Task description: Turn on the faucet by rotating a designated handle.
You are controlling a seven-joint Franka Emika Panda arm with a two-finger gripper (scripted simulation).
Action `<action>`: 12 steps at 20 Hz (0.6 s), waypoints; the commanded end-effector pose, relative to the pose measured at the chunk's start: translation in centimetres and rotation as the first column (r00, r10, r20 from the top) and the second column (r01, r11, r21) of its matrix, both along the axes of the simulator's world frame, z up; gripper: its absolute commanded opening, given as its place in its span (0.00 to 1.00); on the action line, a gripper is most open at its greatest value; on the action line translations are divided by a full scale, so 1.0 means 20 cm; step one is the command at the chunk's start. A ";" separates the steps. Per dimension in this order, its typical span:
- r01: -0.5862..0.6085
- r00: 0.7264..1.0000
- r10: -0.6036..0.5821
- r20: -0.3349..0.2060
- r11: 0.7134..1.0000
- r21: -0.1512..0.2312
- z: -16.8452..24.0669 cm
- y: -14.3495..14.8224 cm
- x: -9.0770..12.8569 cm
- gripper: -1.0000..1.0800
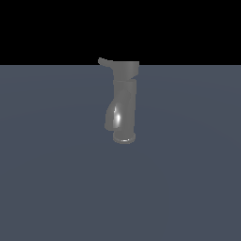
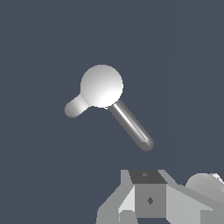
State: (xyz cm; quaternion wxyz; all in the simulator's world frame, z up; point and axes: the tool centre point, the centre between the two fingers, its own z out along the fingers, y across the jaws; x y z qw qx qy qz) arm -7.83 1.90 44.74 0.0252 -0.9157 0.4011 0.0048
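Dim, flat render — sharp glare on the faucet [image 1: 123, 101].

A bare simulated test scene, not a real room: a lone grey faucet [image 1: 124, 101] stands on a flat, featureless slate-blue surface [image 1: 56, 188] beneath a plain black backdrop [image 1: 47, 28].

Faucet [image 2: 101, 86] seen from above, handle [image 2: 131, 124] apart from end effector [image 2: 146, 197]

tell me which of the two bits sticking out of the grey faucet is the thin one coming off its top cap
The thin grey lever handle, sticking sideways from the wider top cap of the dull grey metallic faucet. The other, the glossy spout, is thicker, leaves lower down and curves downward.
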 end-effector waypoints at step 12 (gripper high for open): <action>0.326 0.945 -0.326 -0.016 0.945 -0.015 -0.22 0.04 0.32 0.00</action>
